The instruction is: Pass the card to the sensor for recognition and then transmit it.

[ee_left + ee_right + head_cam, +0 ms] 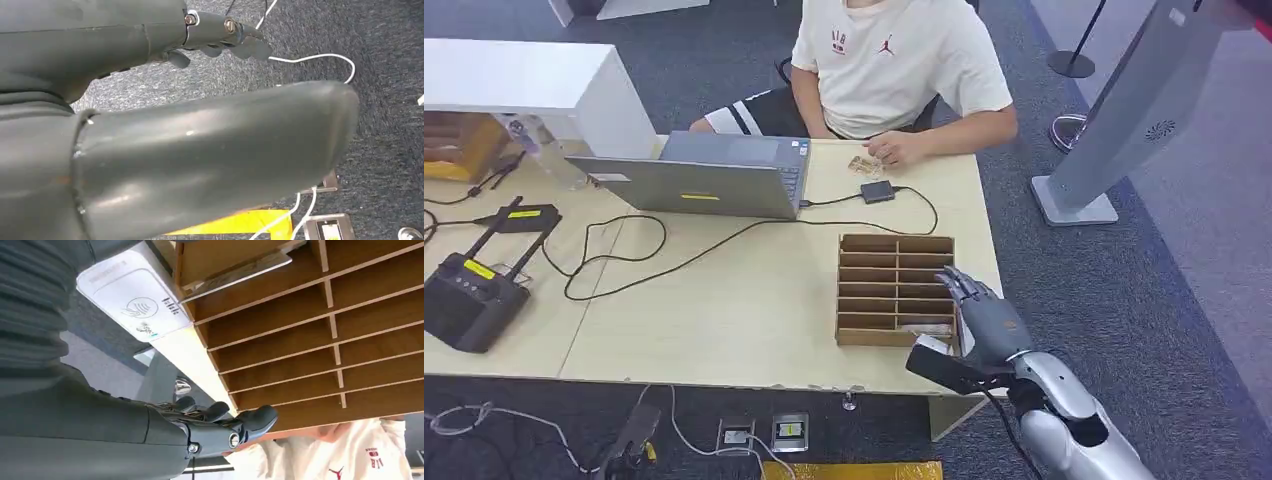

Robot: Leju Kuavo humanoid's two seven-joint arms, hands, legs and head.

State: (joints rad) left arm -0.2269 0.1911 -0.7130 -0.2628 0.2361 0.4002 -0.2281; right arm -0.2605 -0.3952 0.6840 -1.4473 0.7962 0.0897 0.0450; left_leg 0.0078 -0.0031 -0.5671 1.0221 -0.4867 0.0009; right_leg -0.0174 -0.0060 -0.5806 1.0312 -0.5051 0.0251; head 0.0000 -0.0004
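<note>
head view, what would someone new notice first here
Most striking is the robot's right hand, raised with nothing in it at the right edge of the wooden slotted card box near the table's front right corner. Beside the box, the right wrist view shows a white card sensor. Across the table sits a person in a cream T-shirt, behind an open grey laptop.

Pale wooden counter (754, 320) carries a grey laptop (699, 178), a black cable (654, 262) looping to a small black adapter (877, 191), a slotted wooden card box (894, 290) near the right edge, and a black controller (469, 295) far left.
</note>
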